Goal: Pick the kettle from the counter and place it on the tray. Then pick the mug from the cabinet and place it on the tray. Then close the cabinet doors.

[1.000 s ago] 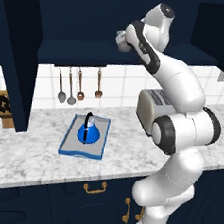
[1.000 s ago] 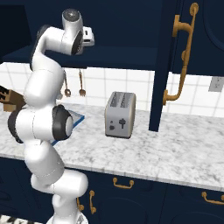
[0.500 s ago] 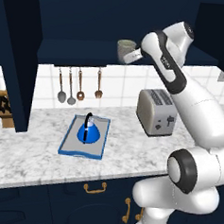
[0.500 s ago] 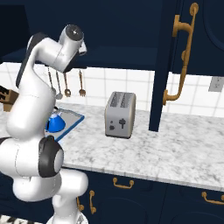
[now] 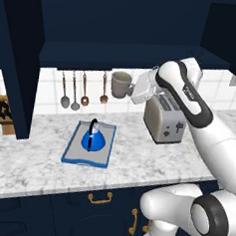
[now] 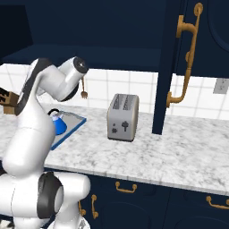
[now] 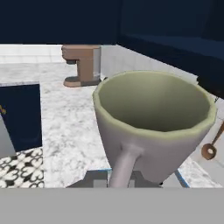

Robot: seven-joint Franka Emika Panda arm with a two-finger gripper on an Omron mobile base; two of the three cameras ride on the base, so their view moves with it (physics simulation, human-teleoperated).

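Mug (image 5: 121,84) upright in end effector (image 5: 133,89), mouth up.

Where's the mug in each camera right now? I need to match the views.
Left base view: the mug hangs in the air at upper centre, beside the gripper, above the counter.
Right base view: I can't make it out; the arm covers that spot.
Hand view: mug close up, centre.
Shared landmark: the kettle on the tray.

No legible text, labels, brands or numbers anywhere. Toaster (image 6: 122,117) front has small dark marks, too small to read. Mug (image 7: 153,124) is plain.
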